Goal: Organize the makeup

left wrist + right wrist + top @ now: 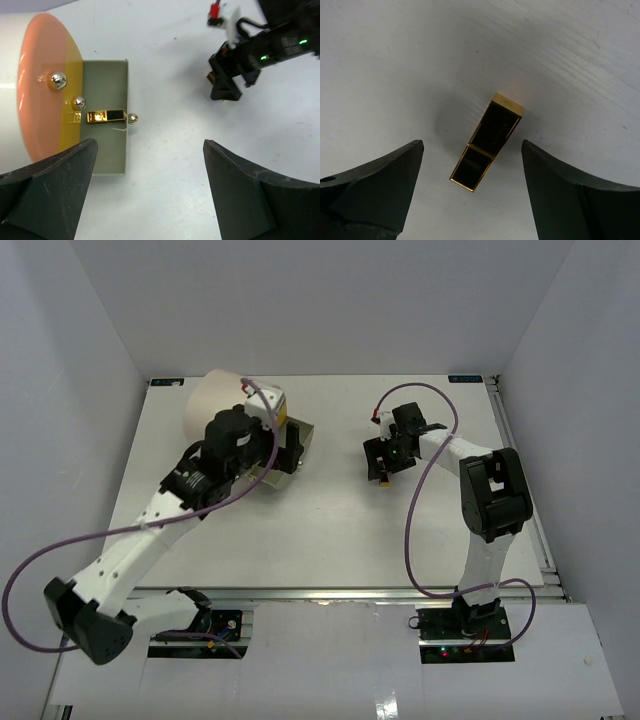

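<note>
One gold-and-black lipstick tube [487, 149] lies flat on the white table between the fingers of my right gripper [472, 185], which is open and hovers just above it without touching. In the top view this gripper [386, 464] is right of centre. A second lipstick tube [105, 116] lies in the pulled-out grey-green drawer [107, 150] of the cream cylinder [215, 400]. My left gripper [150, 185] is open and empty, high above the table near the open drawer. No sponges or palettes are in view.
The cylinder's orange face [42, 75] carries silver knobs [57, 80], with a yellow drawer [71, 117] below it. The open drawer [301, 443] juts out towards the table's middle. White walls enclose the table on three sides.
</note>
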`<state>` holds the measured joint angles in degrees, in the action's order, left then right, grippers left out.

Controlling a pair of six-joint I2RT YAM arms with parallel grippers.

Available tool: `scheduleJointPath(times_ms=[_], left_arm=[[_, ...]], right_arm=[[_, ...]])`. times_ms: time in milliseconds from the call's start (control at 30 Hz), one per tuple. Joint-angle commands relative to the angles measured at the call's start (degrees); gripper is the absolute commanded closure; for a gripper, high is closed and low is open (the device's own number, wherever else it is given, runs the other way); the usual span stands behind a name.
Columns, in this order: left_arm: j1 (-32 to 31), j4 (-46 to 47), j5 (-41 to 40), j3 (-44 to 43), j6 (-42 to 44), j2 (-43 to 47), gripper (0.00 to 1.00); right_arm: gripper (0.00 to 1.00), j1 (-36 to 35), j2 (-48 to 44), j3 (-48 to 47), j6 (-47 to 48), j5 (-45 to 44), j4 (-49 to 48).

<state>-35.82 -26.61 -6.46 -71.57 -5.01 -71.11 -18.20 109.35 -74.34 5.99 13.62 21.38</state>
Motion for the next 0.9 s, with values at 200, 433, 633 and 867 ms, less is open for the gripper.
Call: scheduleJointPath(times_ms=[200, 433, 633, 867], left_arm=[[0.51, -0.02, 0.69, 17.95, -10.81, 29.41, 0.02], [0.56, -2.64, -0.34, 21.76, -14.43, 35.86, 0.02], [0.54, -3.57, -0.78, 23.01, -16.80, 40.61, 0.02], [0.58, -4.65, -2.61, 22.64, -19.50, 43.67, 0.02]], right_arm=[[0.62, -2.19, 2.89, -3.72, -2.77, -8.92, 2.00], [0.92, -2.35, 0.03, -3.58, -0.14, -6.89, 2.00], [0.92, -5.76, -4.78, -7.91, 4.95, 3.90, 2.24], [0.92, -10.87, -0.48, -21.53, -6.12, 16.46, -0.03]])
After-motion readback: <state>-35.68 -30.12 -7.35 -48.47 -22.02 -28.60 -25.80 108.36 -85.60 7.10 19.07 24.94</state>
